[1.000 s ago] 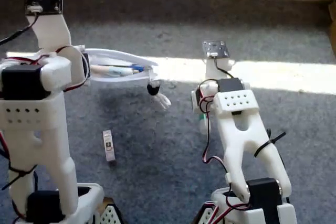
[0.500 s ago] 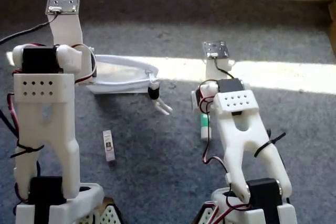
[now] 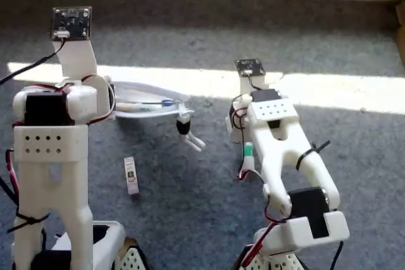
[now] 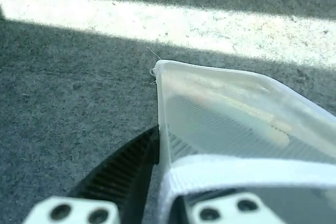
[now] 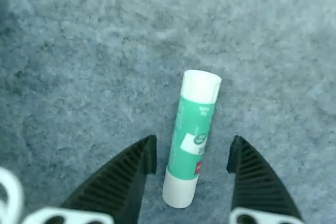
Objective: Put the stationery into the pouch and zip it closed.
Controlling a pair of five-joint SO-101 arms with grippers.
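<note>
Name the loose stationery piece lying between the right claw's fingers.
The green glue stick, between the fingers of the open right claw. The white piece lies apart on bare carpet; the left claw grips the pouch.

We see the pouch (image 3: 152,95) on the left with pens (image 3: 144,103) in it, the glue stick (image 5: 191,137) on the carpet (image 3: 190,207) to its right, and a small block (image 3: 131,175) nearer us.

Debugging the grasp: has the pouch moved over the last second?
Yes. In the high view the pouch has shifted toward the small white item, which stayed put.
</note>
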